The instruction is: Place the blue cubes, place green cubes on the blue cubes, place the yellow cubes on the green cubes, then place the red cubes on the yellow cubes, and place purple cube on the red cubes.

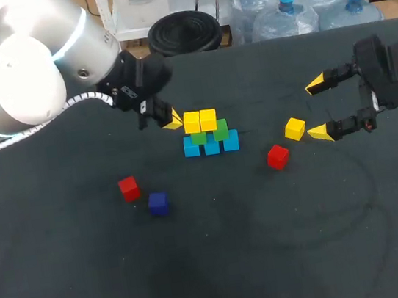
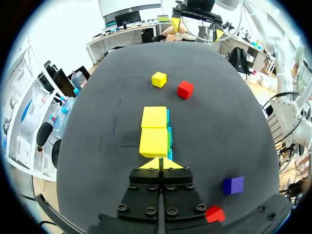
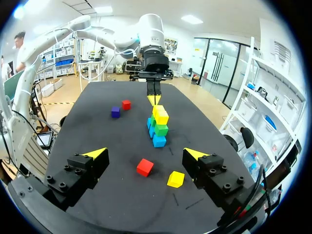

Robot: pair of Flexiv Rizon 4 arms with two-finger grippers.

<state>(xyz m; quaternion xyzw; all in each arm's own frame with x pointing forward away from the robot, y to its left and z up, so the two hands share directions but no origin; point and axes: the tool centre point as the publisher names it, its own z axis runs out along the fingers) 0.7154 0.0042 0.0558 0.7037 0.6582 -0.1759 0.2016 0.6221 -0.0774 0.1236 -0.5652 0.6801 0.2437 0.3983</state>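
Yellow layer on the stack. Left end effector (image 1: 171, 120) pressed together, empty; 2 stacked yellow cubes (image 1: 200, 120) just ahead. Right end effector (image 1: 319, 108) spread; loose yellow cube (image 1: 295, 129) just ahead on surface (image 1: 271, 242). Next, judged: right pinches it.

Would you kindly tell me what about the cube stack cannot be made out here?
Left wrist view: yellow cubes cover the green cubes and blue cubes; only slivers show.
Right wrist view: the front blue cube partly hides those behind it.
Head view: whether the left end effector touches the yellow cubes is unclear.
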